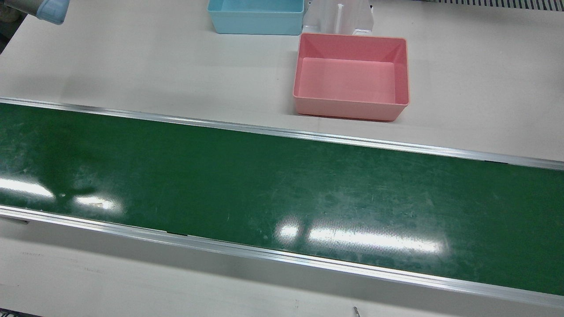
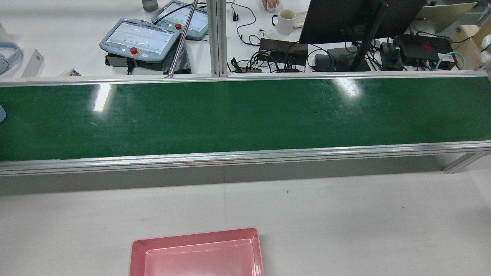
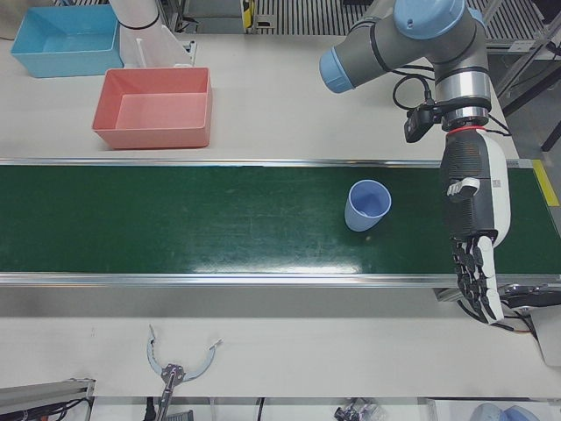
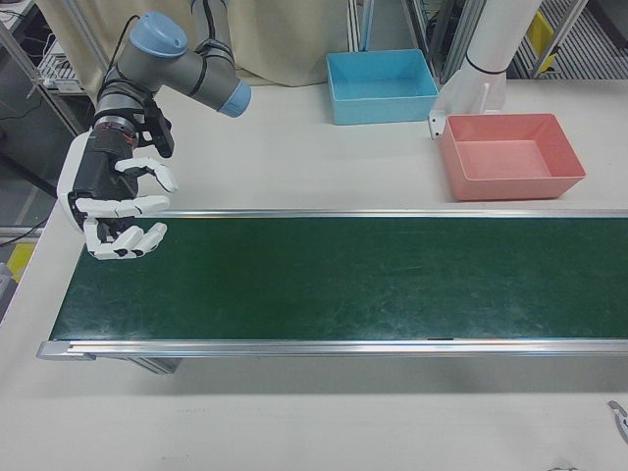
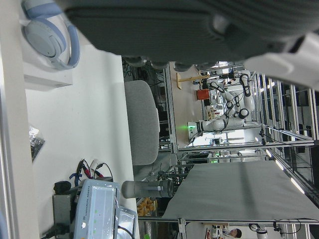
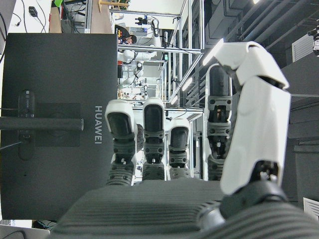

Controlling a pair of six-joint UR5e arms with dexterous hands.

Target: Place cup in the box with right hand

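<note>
Monitor back reads "HUAWEI"

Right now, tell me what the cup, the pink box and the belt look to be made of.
Cup: likely plastic, pale blue, even matte colour, thin rim.
Pink box: likely moulded plastic, one uniform colour, rounded corners, slight sheen.
Belt: dark green, probably rubber or PVC; glossy, mirrors the ceiling lights, scuffed with fine scratches.

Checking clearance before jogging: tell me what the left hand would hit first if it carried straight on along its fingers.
The left hand points past the belt's operator-side rail, fingertips already beyond it. Straight on lies the white table, though the hand is well above that. The cup sits aside, out of line.
</note>
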